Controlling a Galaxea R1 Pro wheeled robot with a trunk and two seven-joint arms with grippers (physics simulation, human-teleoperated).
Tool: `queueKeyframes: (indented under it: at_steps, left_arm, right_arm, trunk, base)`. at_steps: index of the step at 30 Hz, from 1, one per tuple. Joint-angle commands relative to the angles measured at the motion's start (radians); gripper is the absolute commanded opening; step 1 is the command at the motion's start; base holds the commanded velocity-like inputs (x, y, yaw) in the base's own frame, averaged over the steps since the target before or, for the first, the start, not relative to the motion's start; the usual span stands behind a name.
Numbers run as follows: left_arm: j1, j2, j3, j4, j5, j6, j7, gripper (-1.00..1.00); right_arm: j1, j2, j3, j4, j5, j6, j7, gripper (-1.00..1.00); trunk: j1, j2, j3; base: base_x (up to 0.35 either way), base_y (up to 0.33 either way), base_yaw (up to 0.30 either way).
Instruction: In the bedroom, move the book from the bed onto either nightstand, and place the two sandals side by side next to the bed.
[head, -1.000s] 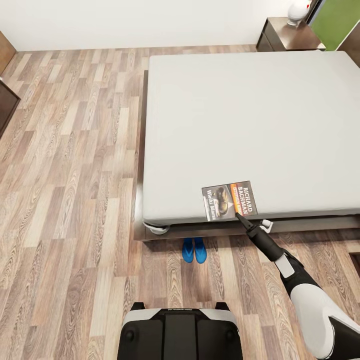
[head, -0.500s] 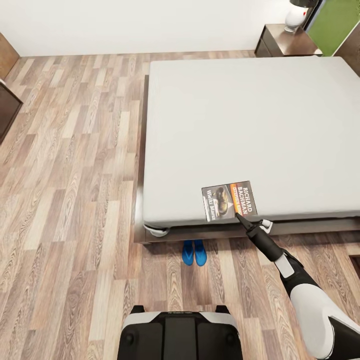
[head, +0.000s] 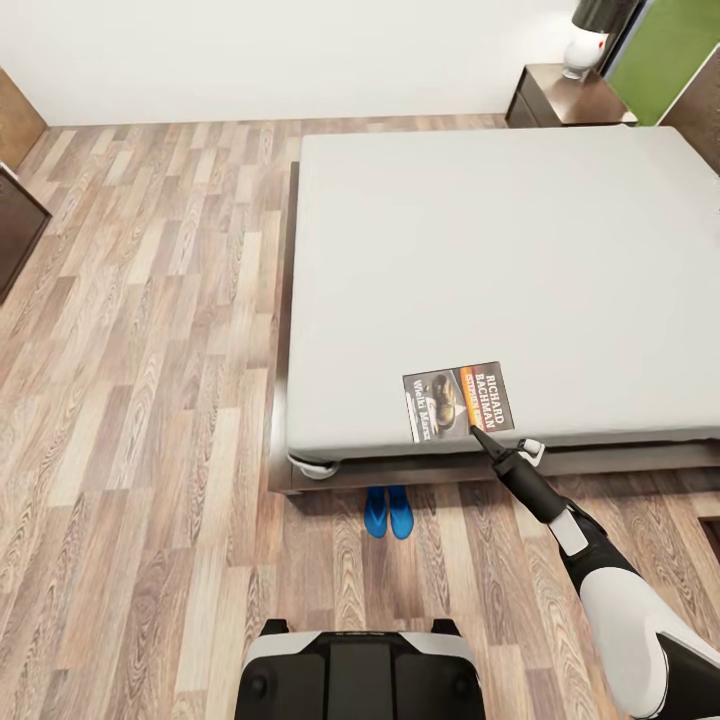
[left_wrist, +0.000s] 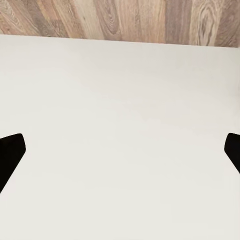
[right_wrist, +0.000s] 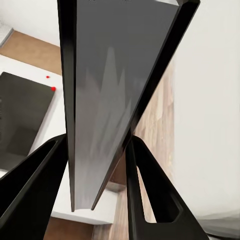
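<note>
The book (head: 459, 401) is held up in the right gripper above the near edge of the bed (head: 480, 250), cover up, its white "RICHARD BACHMAN" lettering and orange band readable from the head view. The right gripper (head: 478, 435) reaches up from the robot's right side and meets that near edge of the book; in the right wrist view its 2 black fingers (right_wrist: 150, 200) sit close on either side of the thin dark cover (right_wrist: 107, 95), closed on it with the book seen edge-on between them. The 2 bright blue sandals (head: 387, 511) lie side by side on the wood-plank floor (head: 150, 350), touching each other, just beside the foot of the bed frame and partly tucked under its edge. A nightstand (head: 565, 95) of dark wood stands at the far corner of the bed, with a white lamp (head: 578, 50) on top. In the left wrist view the left gripper (left_wrist: 120, 150) shows only 2 dark fingertips at the frame's sides, spread wide apart over a pale surface, with nothing between them
</note>
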Motion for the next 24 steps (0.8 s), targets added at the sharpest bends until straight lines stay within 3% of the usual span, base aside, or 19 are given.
queueKeyframes:
  at_steps: [1,24]
  left_arm:
    - [0.0,0.0,-0.009,0.001,0.006,-0.005,0.002,1.0]
    - [0.0,-0.008,-0.01,0.001,0.006,-0.009,0.005,1.0]
  right_arm:
    - [0.0,0.0,-0.002,0.001,-0.001,0.01,0.004,-1.0]
    - [-0.001,0.003,0.0,0.001,-0.001,0.008,0.004,-1.0]
  trunk:
    - [0.001,-0.001,0.001]
    - [0.001,-0.001,0.038]
  base:
    - [0.0,0.0,0.0]
    - [0.0,0.0,0.0]
